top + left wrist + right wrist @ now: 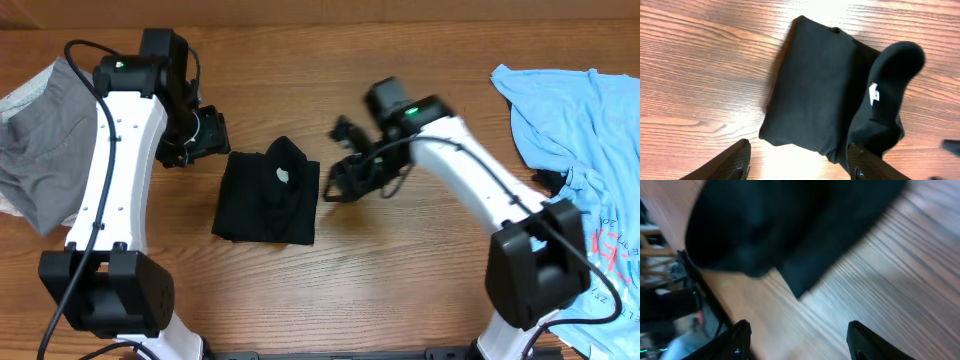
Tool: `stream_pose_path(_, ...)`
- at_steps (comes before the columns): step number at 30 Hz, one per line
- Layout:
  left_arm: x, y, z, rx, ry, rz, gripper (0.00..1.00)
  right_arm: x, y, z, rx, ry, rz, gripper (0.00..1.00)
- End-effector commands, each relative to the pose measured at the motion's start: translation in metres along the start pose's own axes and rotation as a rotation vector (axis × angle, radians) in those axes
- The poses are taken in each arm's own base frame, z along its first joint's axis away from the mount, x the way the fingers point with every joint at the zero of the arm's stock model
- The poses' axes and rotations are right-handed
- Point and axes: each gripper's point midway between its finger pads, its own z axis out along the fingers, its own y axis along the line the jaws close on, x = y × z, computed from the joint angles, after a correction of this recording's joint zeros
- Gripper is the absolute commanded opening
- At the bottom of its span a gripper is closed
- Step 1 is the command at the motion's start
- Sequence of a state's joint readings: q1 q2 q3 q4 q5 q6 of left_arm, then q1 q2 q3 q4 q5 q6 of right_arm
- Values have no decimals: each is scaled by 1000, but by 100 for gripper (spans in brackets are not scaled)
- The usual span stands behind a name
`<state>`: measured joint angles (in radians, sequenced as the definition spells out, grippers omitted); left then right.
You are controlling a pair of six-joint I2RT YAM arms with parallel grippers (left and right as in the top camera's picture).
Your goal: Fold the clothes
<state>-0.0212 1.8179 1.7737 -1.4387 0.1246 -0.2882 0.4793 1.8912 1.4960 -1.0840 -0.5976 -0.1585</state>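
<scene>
A folded black soft-fabric garment (268, 195) is being pictured lying on the brown wooden table (300, 300), between the left gripper (797, 150) and right gripper (799, 327); both are being held spread, grasping nothing; the limp, light cloth is judged best pinched at a folded edge.

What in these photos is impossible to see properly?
- Overhead: blue shirt is cut off by the right edge and partly covered by the right arm.
- Overhead: grey garment is cut off by the left edge.
- Right wrist: blur smears the black garment.
- Left wrist: white tag is too small to read.
</scene>
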Motion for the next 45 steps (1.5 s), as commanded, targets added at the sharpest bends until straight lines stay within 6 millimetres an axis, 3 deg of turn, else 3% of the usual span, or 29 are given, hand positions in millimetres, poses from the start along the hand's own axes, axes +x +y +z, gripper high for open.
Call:
stream_pose_path(1,-1,7,23,10,76,9,66,-4,19,14,111,-7,-15,66)
stream_pose_path(8,10,16,64,-20,203,14,71,-11,61,41,111,-31,-103,69)
stream_pose_path(16,19,23,104,-40,299,8,71,-27,62,49,243,-119,-68,65)
stream_pose_path(17,20,24,108,-41,305,7,71,-28,63,49,243,-123,-69,61)
stream_pose_path(19,23,25,115,-42,314,6,71,-29,61,48,252,-130,-39,40)
stream_pose_path(21,26,27,121,-45,321,5,71,-28,52,47,293,-139,18,6)
stream_pose_path(22,29,28,123,-46,327,4,71,-27,46,45,329,-144,56,4)
stream_pose_path(24,33,30,128,-48,337,3,71,-19,24,37,444,-154,171,4)
stream_pose_path(26,40,32,135,-53,355,1,71,3,-16,13,667,-178,411,4)
stream_pose_path(29,48,36,143,-57,372,-2,71,21,-36,-4,782,-165,514,4)
stream_pose_path(31,53,38,150,-59,380,-4,71,30,-39,-7,796,-127,532,6)
stream_pose_path(35,62,41,158,-63,398,-7,69,45,-38,-7,798,-62,545,29)
stream_pose_path(37,66,43,159,-66,409,-8,68,49,-37,-7,797,-40,542,35)
stream_pose_path(41,68,43,159,-68,419,-10,67,54,-37,-9,807,-20,546,36)
stream_pose_path(45,69,40,159,-47,422,-14,67,34,-34,-12,764,-52,460,33)
